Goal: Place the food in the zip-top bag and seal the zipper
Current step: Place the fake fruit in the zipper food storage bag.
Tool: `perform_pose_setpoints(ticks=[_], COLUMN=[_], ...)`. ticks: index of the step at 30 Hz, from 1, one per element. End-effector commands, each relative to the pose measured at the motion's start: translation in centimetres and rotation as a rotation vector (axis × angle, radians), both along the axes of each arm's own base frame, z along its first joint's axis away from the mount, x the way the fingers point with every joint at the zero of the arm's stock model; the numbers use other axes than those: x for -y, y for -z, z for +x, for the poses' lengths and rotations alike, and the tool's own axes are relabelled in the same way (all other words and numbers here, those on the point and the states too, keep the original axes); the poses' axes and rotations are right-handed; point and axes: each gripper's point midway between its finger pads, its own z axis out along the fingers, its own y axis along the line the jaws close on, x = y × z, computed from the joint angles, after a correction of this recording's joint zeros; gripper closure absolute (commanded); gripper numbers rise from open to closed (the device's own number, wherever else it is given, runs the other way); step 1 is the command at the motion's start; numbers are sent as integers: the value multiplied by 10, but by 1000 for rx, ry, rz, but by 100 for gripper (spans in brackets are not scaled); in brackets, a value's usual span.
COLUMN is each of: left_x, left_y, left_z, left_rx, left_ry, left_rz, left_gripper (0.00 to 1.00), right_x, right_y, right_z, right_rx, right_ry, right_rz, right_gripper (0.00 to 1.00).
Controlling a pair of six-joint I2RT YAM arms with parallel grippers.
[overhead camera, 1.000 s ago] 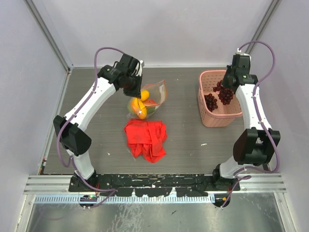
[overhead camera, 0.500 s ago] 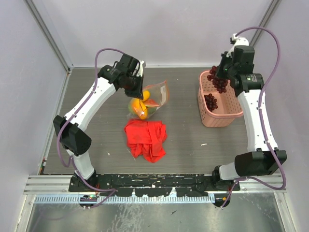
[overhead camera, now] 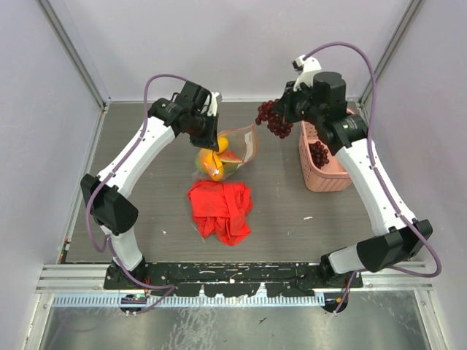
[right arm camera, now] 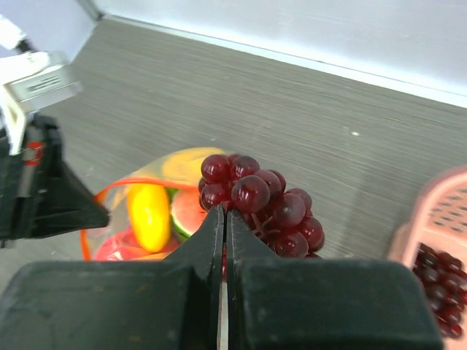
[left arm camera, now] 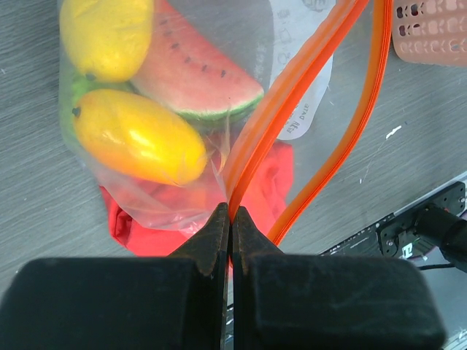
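The clear zip-top bag (overhead camera: 232, 152) lies at the table's middle back, mouth held open. My left gripper (overhead camera: 210, 135) is shut on its red-orange zipper strip (left arm camera: 292, 87). Inside show a yellow mango (left arm camera: 139, 137), another yellow fruit (left arm camera: 106, 36), a watermelon slice (left arm camera: 197, 76) and a bit of green. My right gripper (overhead camera: 286, 111) is shut on a dark purple grape bunch (overhead camera: 273, 118), held in the air just right of the bag's mouth. The bunch (right arm camera: 266, 200) sits at the middle of the right wrist view, with the open bag (right arm camera: 149, 208) below left.
A pink slatted basket (overhead camera: 328, 171) at the back right holds another grape bunch (overhead camera: 319, 154). A crumpled red cloth (overhead camera: 220, 210) lies just in front of the bag. Walls close the table on left, back and right.
My right gripper has lifted the grape bunch out of the basket and carried it left, toward the bag. The left gripper has kept its hold on the zipper strip.
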Motion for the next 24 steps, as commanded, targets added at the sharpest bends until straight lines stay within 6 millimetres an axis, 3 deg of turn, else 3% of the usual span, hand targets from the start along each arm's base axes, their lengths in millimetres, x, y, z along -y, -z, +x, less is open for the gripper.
perform_pose_setpoints(ticks=[1,12,17,24], left_x=[8,14,18,18], left_y=[-17,-20,-22,-25], left_z=[6,3,1,1], left_rx=[42,31,23,29], left_ry=[12,22,28,30], left_rz=[-65,-99,-125,-132], left_gripper=[100,100,100,100], right_x=[-37,-95,-115,-118], right_y=[-52,-37,-4,35], right_z=[-15,-36,-41,-47], right_rx=[188,194,159,87], right_ry=[-157,-360,-429,-440], right_rz=[109,180,217,226], right_gripper=[99,99,99,99])
